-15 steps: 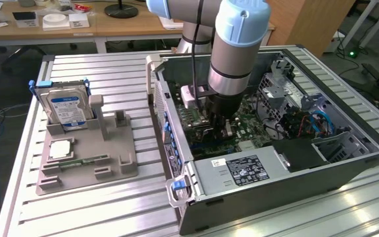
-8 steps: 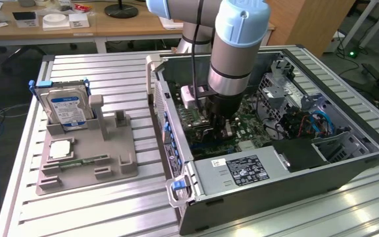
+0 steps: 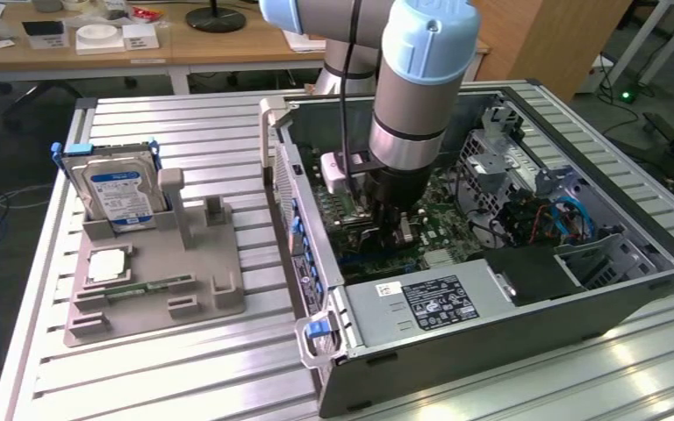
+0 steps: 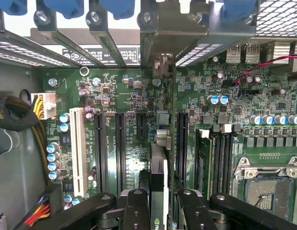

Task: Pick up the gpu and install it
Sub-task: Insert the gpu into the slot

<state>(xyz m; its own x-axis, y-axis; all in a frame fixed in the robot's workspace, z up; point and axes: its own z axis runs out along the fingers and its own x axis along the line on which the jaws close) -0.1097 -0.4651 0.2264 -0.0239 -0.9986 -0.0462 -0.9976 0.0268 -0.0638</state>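
So the arm is reaching straight down into the open PC case, which is lying on its side on the slatted bench so the motherboard is facing up and the slots are reachable from above. The claw is clenching the gpu edge-on, fingers pinching it from both faces. That's why the wrist view is seeing it as just a skinny vertical strip: the card is being held upright, long edge pointing down at the board, bracket end heading toward the rear slot openings. Looks to me like it's hovering over or maybe already sitting in one of the black expansion slots, can't tell for sure whether it's seated.

The card itself is looking thin and dark, greenish along the edge, with a few small silver bits and a grey metal bracket at the far end.

Over on the exterior view's left, the grey parts holder is carrying the hard drive standing upright, blue label out.
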